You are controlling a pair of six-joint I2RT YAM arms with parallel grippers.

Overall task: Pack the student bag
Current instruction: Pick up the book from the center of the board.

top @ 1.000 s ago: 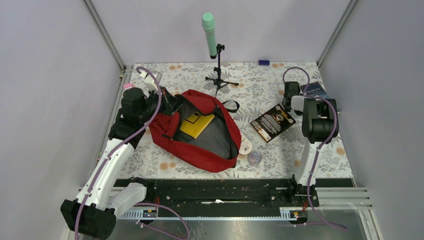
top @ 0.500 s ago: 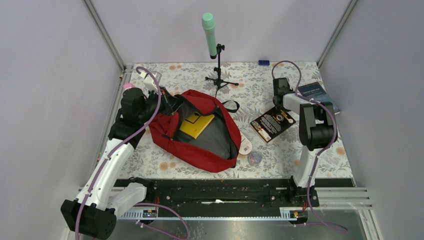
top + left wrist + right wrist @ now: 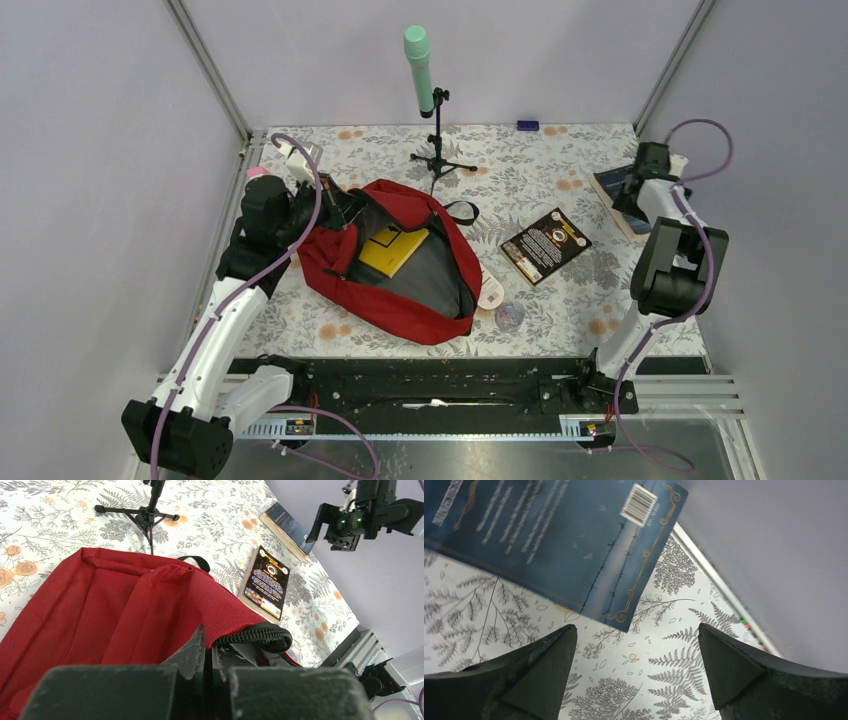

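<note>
The student bag [image 3: 400, 275] lies open left of the table's centre, red with a dark grey lining, and a yellow book [image 3: 393, 248] rests inside it. My left gripper [image 3: 335, 205] is shut on the bag's red fabric edge [image 3: 220, 615], right beside the black zipper [image 3: 260, 634]. A black book [image 3: 546, 244] lies flat to the right of the bag. A blue book [image 3: 549, 540] lies at the far right edge [image 3: 612, 188]. My right gripper [image 3: 636, 630] hangs open over bare tablecloth just off that book's corner, with nothing between its fingers.
A green microphone [image 3: 418, 60] on a tripod stand [image 3: 441, 160] is behind the bag. A white flat item [image 3: 491, 294] and a small clear round one [image 3: 510, 317] lie by the bag's near right edge. The right wall and table rail [image 3: 724, 600] are close to my right gripper.
My right arm has risen a little and turned beside the blue book at the far right, and its jaws have opened. The left arm and bag have not moved.
</note>
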